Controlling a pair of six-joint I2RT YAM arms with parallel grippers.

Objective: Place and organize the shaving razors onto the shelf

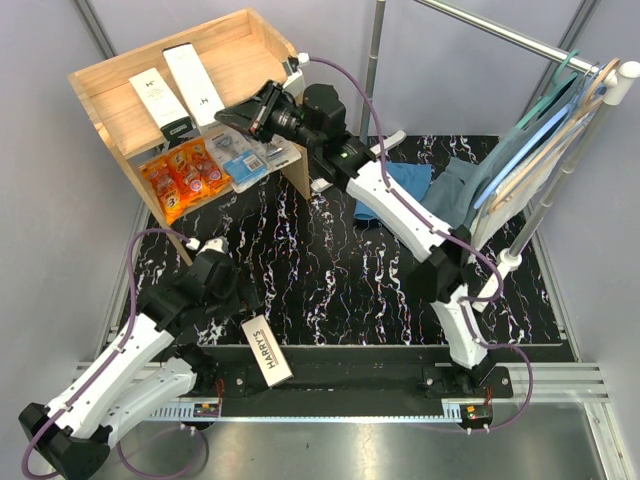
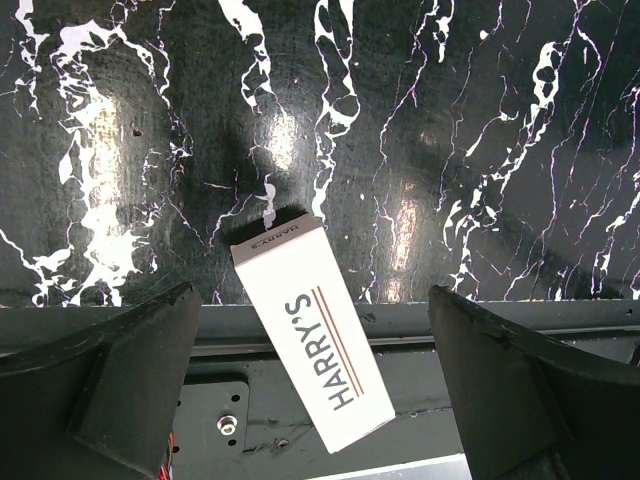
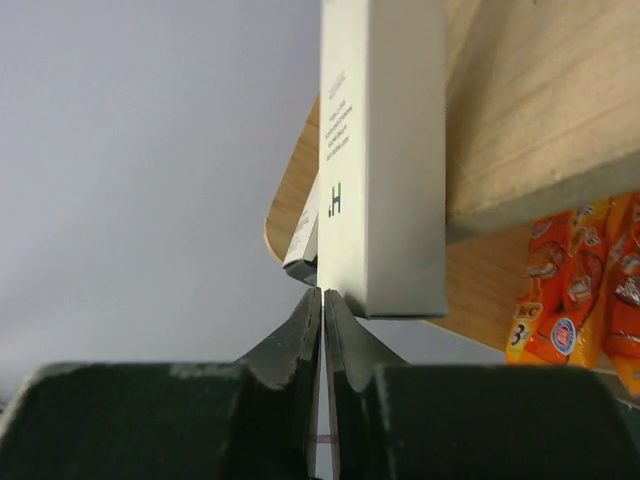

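Two white Harry's boxes [image 1: 195,82] lie side by side on the upper level of the shelf [image 1: 245,45] in the top view. They are directly ahead of the right pincer [image 1: 233,118], which sits at their near ends. Below it, on the lower level, are the orange packs [image 1: 182,176] and blue blister packs [image 1: 243,155], and a third Harry's box [image 1: 266,351] lies well in front of the shelf at the table [image 1: 380,290] edge. From the left wrist, the left pincer [image 2: 312,300] hangs with its fingers wide apart, and the third box lies beneath and between them, at a slant to them. From the right wrist, the right pincer's fingers are pressed together on nothing, with the tips right at a corner of one shelf box's near end. The step looks like nudging that box straight. It would go best with the tips moved to the middle of the end, then a slow push along the box's length so it does not swing into its neighbour, stopping once the ends line up.
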